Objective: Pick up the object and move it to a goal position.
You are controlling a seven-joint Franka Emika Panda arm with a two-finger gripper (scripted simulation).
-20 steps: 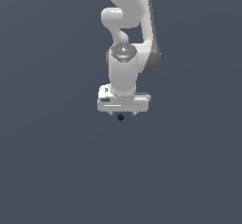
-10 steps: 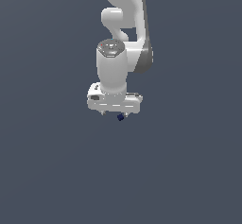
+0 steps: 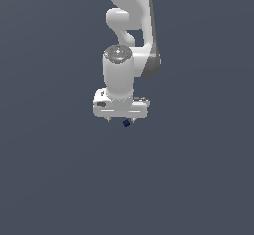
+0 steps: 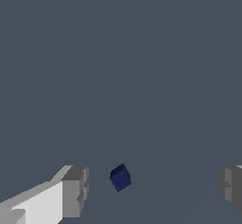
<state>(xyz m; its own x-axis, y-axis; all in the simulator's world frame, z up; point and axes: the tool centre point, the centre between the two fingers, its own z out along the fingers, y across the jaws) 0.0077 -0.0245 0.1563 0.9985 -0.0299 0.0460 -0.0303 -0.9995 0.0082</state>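
The object, a tiny dark navy-blue cube (image 3: 126,123), lies on the grey floor just below the white gripper (image 3: 122,119) in the exterior view. In the wrist view the cube (image 4: 120,177) sits between the two grey fingertips (image 4: 75,191), nearer to one of them and touching neither. The jaws stand wide apart and hold nothing. The white arm hangs down from the top of the exterior view, with the hand pointing downward right over the cube.
A flat, plain grey surface (image 3: 198,179) fills both views. Nothing else shows besides the arm and the cube.
The gripper has moved toward the exterior view's left and a little lower, and the wrist has turned. The cube has stayed in place.
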